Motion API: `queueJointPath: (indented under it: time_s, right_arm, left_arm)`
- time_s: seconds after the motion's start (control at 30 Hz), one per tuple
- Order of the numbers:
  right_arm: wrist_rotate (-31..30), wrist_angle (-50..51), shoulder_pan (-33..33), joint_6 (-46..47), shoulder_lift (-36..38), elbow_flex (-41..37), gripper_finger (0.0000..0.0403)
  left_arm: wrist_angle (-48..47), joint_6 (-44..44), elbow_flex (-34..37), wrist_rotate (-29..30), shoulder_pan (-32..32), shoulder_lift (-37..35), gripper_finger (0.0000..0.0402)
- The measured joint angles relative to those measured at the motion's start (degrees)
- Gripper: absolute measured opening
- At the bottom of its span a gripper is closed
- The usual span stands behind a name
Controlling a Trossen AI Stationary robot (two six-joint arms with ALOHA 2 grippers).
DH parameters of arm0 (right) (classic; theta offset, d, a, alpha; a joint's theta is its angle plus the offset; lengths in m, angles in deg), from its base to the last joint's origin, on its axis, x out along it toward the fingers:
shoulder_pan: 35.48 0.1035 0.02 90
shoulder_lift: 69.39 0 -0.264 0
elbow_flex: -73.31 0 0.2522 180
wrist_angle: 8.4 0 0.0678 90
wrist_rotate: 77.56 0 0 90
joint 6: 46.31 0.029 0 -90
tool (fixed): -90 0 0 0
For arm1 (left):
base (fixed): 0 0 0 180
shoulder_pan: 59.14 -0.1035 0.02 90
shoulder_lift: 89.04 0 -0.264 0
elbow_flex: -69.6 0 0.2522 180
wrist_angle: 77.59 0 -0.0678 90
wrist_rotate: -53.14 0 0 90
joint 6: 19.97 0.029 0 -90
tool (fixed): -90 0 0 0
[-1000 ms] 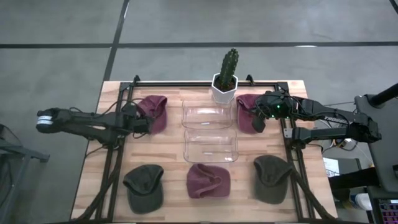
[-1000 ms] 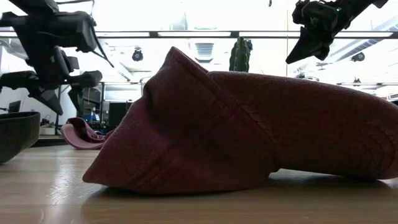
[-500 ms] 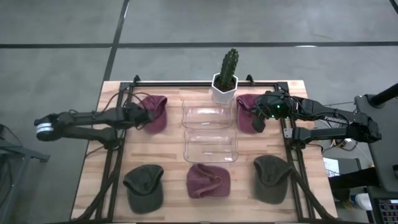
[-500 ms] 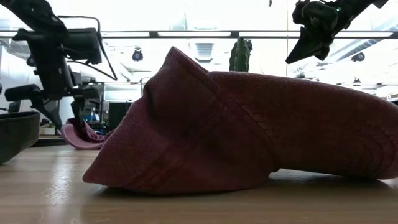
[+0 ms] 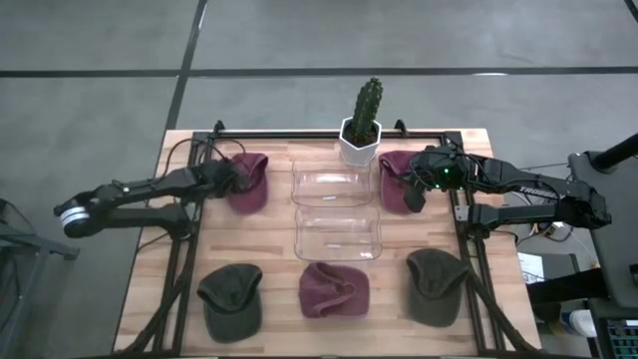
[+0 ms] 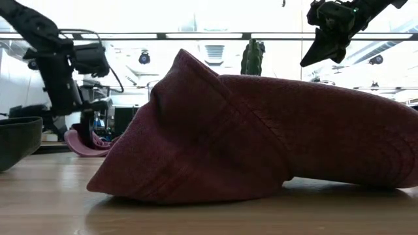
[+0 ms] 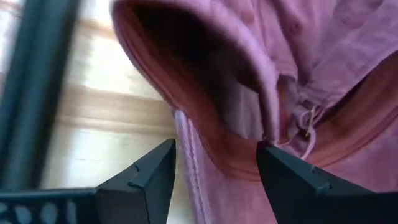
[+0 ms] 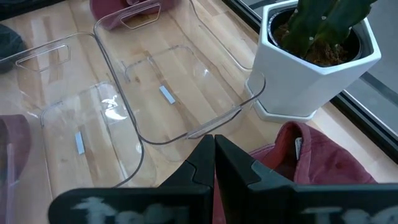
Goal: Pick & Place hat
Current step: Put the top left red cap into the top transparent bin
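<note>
Reaching across the back-left of the wooden table, the left gripper hangs right at a maroon cap, its fingers spread apart with the cap's rim between them. The cap lies with its long axis running from the table's back toward its front, the soft hollow crown turned up and open toward the gripper; a small strap and buckle show inside the limp, woven fabric.

Two clear plastic bins sit in the table's middle, a rear bin and a front bin, touching along their long sides, with nothing inside either.

The right gripper hovers over a second maroon cap at the back right, fingers pressed together. A cactus stands in a white faceted pot behind the bins. Along the front lie a dark green cap, a third maroon cap and another dark green cap.
</note>
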Motion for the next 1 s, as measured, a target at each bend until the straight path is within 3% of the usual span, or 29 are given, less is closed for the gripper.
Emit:
queueJointPath:
  time_s: [0.13,0.33,0.47,0.67,1.0]
  right_arm:
    - [0.0,0.0,0.0,0.0,0.0,0.0,0.0009]
    - [0.0,0.0,0.0,0.0,0.0,0.0,0.0009]
    - [0.0,0.0,0.0,0.1,0.0,0.0,0.0008]
    - [0.0,0.0,0.0,0.1,0.0,0.0,0.0009]
    - [0.0,0.0,0.0,0.2,0.0,0.0,0.0008]
  left_arm:
    - [8.5,0.4,4.4,-4.4,-1.8,0.0,0.0215]
    - [13.5,-1.8,8.2,-5.1,-2.0,-0.2,0.0188]
    - [13.5,-3.3,8.4,-5.0,-2.0,-0.3,0.0135]
    - [14.2,-4.1,7.0,-5.4,-1.9,-0.5,0.0018]
    - [13.3,-4.7,1.4,-2.8,-1.9,-5.2,0.0005]
